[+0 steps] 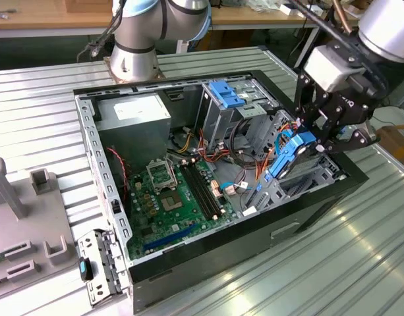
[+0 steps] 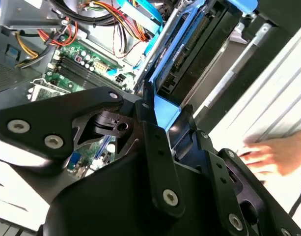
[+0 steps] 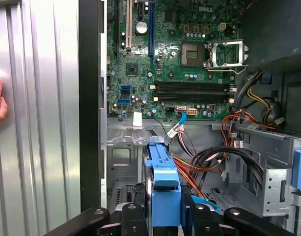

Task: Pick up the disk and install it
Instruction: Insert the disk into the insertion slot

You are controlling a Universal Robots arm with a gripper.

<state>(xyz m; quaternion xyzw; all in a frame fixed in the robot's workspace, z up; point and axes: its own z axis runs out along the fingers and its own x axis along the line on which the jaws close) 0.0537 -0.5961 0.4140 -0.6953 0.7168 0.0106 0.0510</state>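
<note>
Already picked up, the flat silver-grey metal disk in its blue plastic carrier hangs tilted, clamped tight in the black gripper, at three o'clock over the open black computer case in the exterior view; it looks not yet seated.

I can read nothing for certain from here. A white label sits on the grey power box, at eleven o'clock from the green circuit board in the exterior view. Its print is too small to make out.
</note>
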